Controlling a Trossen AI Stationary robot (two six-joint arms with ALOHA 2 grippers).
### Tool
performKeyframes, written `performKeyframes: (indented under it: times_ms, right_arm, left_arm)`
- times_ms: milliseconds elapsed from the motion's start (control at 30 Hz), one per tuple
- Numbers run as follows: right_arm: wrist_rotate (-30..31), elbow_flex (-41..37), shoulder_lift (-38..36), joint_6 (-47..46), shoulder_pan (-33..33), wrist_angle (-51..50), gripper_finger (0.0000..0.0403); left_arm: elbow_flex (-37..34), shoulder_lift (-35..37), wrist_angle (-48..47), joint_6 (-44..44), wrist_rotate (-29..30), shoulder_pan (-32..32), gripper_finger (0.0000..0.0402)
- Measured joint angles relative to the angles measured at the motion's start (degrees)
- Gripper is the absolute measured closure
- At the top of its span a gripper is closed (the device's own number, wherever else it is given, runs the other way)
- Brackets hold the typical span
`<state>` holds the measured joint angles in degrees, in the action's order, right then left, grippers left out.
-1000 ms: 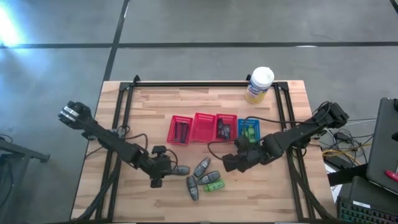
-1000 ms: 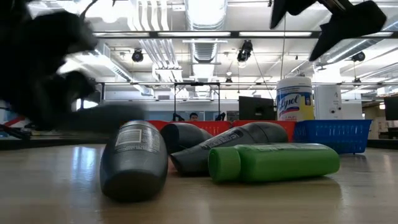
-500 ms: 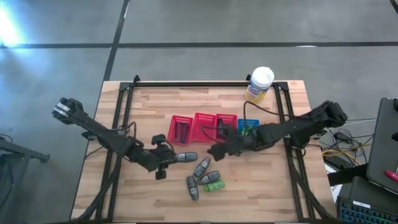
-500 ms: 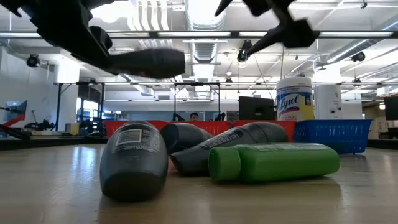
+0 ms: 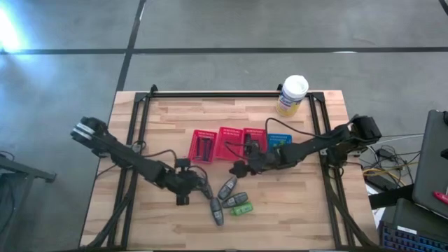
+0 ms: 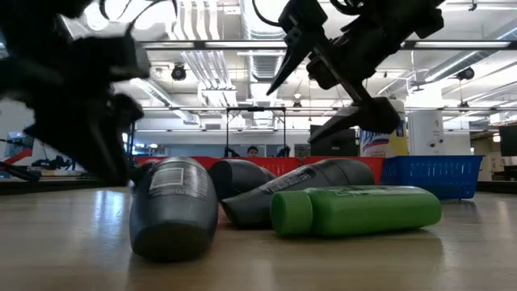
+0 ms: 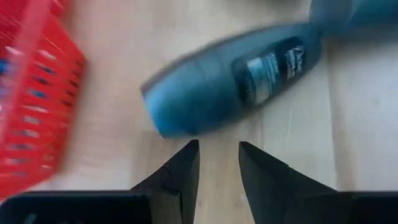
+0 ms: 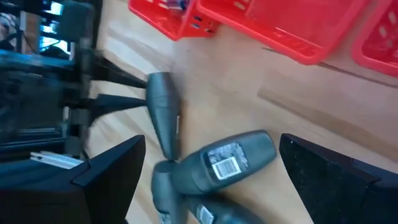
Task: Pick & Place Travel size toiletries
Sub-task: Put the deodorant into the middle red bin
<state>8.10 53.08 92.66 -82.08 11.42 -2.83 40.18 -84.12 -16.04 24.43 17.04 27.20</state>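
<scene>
Beside the row of red baskets (image 5: 225, 143), on the side nearer the table's front edge, both arms are working over a small cluster of travel toiletries. The left gripper (image 5: 198, 183) sits low at the cluster's left edge. In the left wrist view its two dark fingers (image 7: 180, 171) stand a narrow gap apart with bare wood between them, and a dark grey bottle (image 7: 233, 81) lies on the table just past the tips, apparently not gripped. The step in hand looks like a pick that has no hold yet, though the fingers may be touching the bottle's side; that cannot be told.

The right gripper (image 5: 241, 168) hovers just in front of the red baskets, above the cluster, its jaws spread wide and empty. Its wrist view looks down on another grey bottle (image 8: 227, 158) lying label up.

Two more grey bottles and a green bottle (image 5: 241, 208) lie touching one another a little farther from the baskets. A blue basket (image 5: 278, 142) stands at the right end of the red row, with a white and yellow canister (image 5: 291, 95) beyond it.

Next, the left gripper would probably need to straddle the bottle's body before closing, since a round bottle may roll away.
</scene>
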Motion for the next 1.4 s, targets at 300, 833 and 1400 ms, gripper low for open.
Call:
performKeyframes:
  times_ms: [300, 833, 1400]
  right_arm:
    - [-0.66, 0.06, -0.72, 0.66, 0.11, -0.31, 0.0037]
    - [-1.31, 0.04, -0.81, 1.60, 1.12, -3.15, 0.0037]
    - [-1.92, 0.04, -0.88, 4.77, 4.02, -7.66, 0.0037]
  left_arm:
    - [3.85, -3.77, -1.92, 8.22, -6.88, -0.87, 0.0247]
    - [5.63, -3.75, 2.48, 51.66, -5.00, -3.96, 0.0154]
    - [36.66, -23.89, -25.45, 54.93, 1.98, -3.85, 0.0154]
